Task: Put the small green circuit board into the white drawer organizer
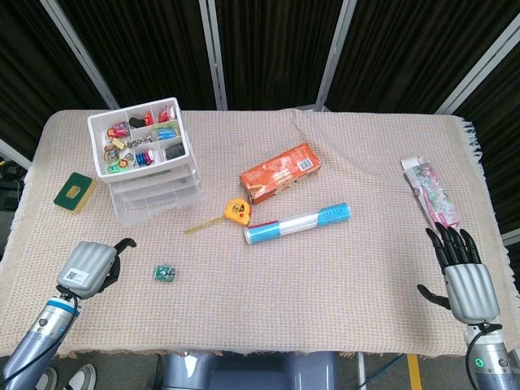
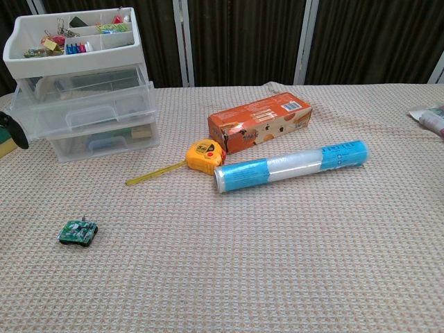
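Right now the small green circuit board (image 1: pixel 165 273) lies flat on the tabletop (image 1: pixel 325 284), just right of the left hand (image 1: pixel 88 266), whose curled fingers hold nothing. Being so small, it could skid from a pinch. The right hand (image 1: pixel 465 276) rests spread, empty, far from the white drawer organizer (image 1: pixel 146 158).

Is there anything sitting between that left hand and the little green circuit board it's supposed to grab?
Nothing visible. In the head view only bare tablecloth separates the left hand from the small green circuit board. The tape measure and blue tube lie off to the far side.
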